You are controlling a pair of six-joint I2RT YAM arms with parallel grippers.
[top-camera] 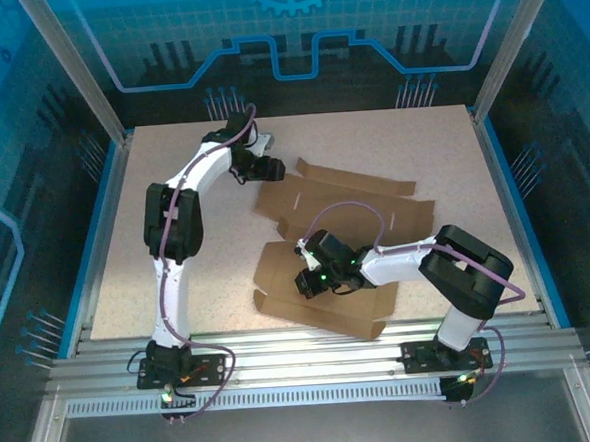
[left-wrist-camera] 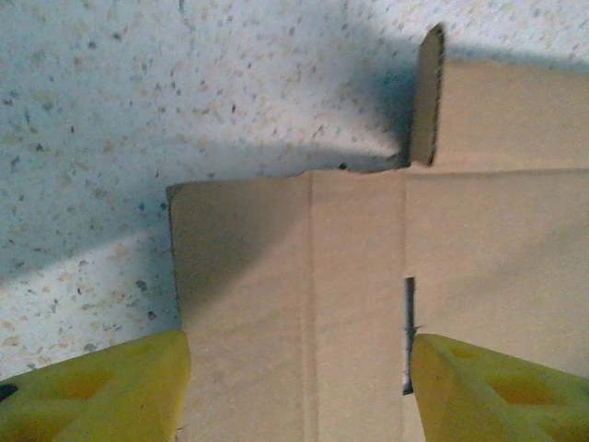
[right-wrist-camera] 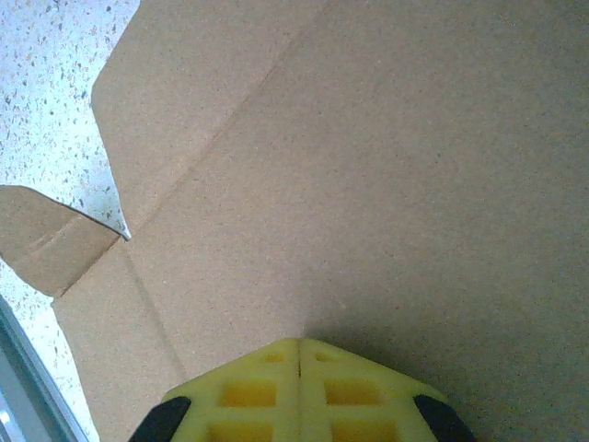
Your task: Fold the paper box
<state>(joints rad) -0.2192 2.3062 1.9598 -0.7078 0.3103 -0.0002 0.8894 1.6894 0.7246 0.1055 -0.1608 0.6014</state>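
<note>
Left gripper (top-camera: pixel 270 168) is hanging at the far-left edge of the paper box (top-camera: pixel 338 193). Its yellow fingers (left-wrist-camera: pixel 101 391) are standing wide apart, released, pinching nothing. A flat panel with a thin slot (left-wrist-camera: pixel 409 331) is lying below them, and one flap (left-wrist-camera: pixel 428 97) is sticking up beyond it. The box itself is lying opened out, mostly flat, mid-tabletop (top-camera: pixel 451 151). Right gripper (top-camera: pixel 307 280) is sitting over the near panel, fingers (right-wrist-camera: pixel 248 391) clenched tight together. Can't tell if they're actually touching the cardboard.
</note>
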